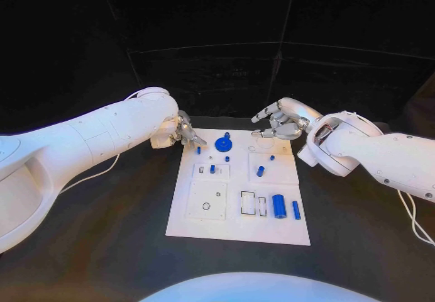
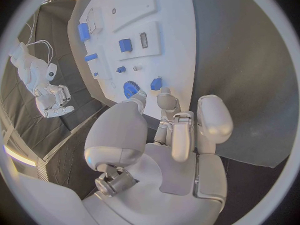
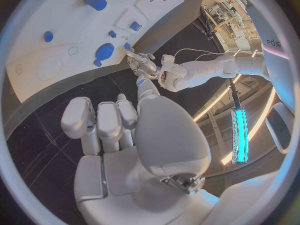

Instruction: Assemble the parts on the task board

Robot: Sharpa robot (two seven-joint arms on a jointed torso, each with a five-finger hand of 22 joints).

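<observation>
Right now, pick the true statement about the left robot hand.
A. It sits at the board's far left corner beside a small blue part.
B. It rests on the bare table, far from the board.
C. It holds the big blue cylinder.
A: the left robot hand sits at the task board's far left corner, fingertips beside a small blue part.

1. The white rectangular task board [image 1: 204, 231] is lying at the centre of the black table [image 1: 100, 245].
2. A blue round gear-like part [image 1: 225, 146] is sitting toward the board's 12 o'clock edge.
3. A blue cylinder [image 1: 279, 206] and a slim blue bar [image 1: 297, 210] are lying side by side toward 4 o'clock.
4. A small blue peg [image 1: 260, 170] is standing right of centre.
</observation>
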